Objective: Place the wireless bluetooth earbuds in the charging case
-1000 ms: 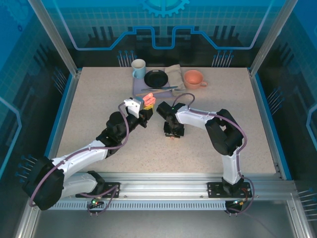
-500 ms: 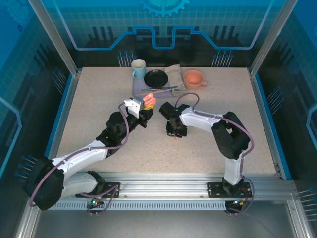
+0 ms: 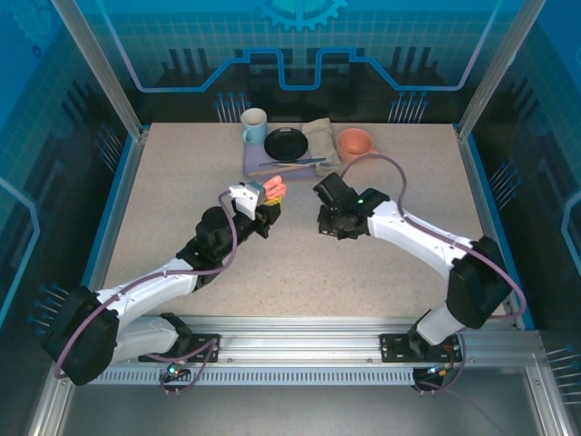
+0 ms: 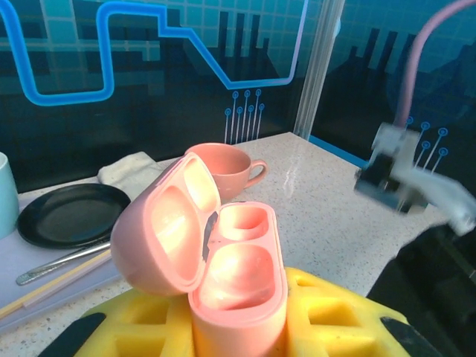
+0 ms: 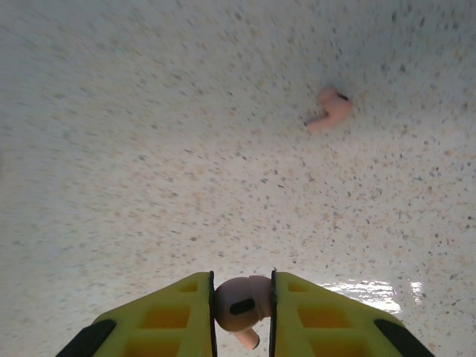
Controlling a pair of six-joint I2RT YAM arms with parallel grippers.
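Observation:
My left gripper [image 4: 238,331] is shut on the salmon-pink charging case [image 4: 239,277] and holds it upright above the table. The lid [image 4: 165,223] is swung open to the left and both wells look bare. From above, the case [image 3: 272,191] sits at the left gripper [image 3: 269,198], mid-table. My right gripper [image 5: 242,316] is shut on a salmon-pink earbud [image 5: 239,302], stem pointing down, lifted off the table. A second pink earbud [image 5: 329,109] lies loose on the tabletop beyond it. The right gripper [image 3: 332,225] hangs just right of the case.
At the back of the table stand a pale blue mug [image 3: 254,125], a black plate [image 3: 287,143], a folded cloth [image 3: 320,136] and a pink cup [image 3: 355,143], with utensils [image 3: 290,164] on a lilac mat [image 3: 257,163]. The speckled table [image 3: 182,182] has free room left and right.
The right gripper has risen off the table with the earbud and moved back and to the right, its elbow swinging out right. The left arm and case have stayed put.

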